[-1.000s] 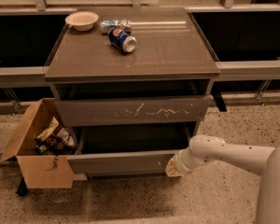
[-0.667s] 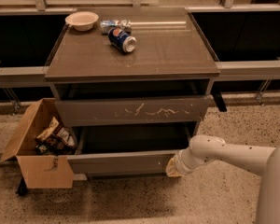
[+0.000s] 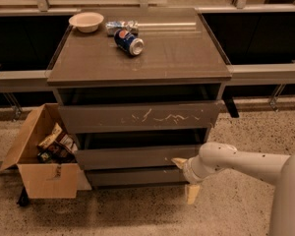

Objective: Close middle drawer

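Note:
The middle drawer [image 3: 130, 157] is the plain grey front with a tiny white speck. It sits below the scratched top drawer front [image 3: 137, 116], which juts out further. The middle drawer stands out only slightly from the cabinet [image 3: 137, 58], with a dark gap above it. My gripper [image 3: 185, 178] is at the drawer's right end, on the white arm [image 3: 236, 161] coming in from the right. Its cream fingers [image 3: 179, 162] are spread, and the upper one touches the drawer front's right edge. It holds nothing.
On the cabinet top lie a white bowl [image 3: 86, 21], a blue can [image 3: 128, 42] on its side and a crumpled wrapper [image 3: 119, 26]. An open cardboard box [image 3: 39, 156] with snack bags stands on the floor at the left. A bottom drawer front [image 3: 137, 177] shows below.
The middle drawer front has slid back toward the cabinet. My gripper hardly moved, and its fingers now show spread at the drawer's right end.

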Available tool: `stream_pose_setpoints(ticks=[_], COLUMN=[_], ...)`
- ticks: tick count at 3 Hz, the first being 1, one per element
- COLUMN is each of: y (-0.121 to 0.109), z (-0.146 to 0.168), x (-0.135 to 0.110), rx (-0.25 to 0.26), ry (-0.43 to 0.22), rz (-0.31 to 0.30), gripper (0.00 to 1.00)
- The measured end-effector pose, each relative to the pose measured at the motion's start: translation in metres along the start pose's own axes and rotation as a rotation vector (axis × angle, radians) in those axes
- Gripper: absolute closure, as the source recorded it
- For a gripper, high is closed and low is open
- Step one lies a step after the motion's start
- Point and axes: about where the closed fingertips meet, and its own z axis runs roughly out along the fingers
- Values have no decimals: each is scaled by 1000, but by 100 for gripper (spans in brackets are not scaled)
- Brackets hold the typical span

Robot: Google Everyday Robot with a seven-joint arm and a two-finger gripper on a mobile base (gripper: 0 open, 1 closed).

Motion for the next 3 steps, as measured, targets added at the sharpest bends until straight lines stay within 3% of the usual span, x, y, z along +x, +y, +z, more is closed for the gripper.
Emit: stream_pose_setpoints(ticks=[1,2,3], y=[0,-14,-47], z=[0,-2,-4], x=[0,1,4], rx=[0,18,53], ry=[0,-1,-16], rz=[0,-23,-54], gripper=[0,0,0])
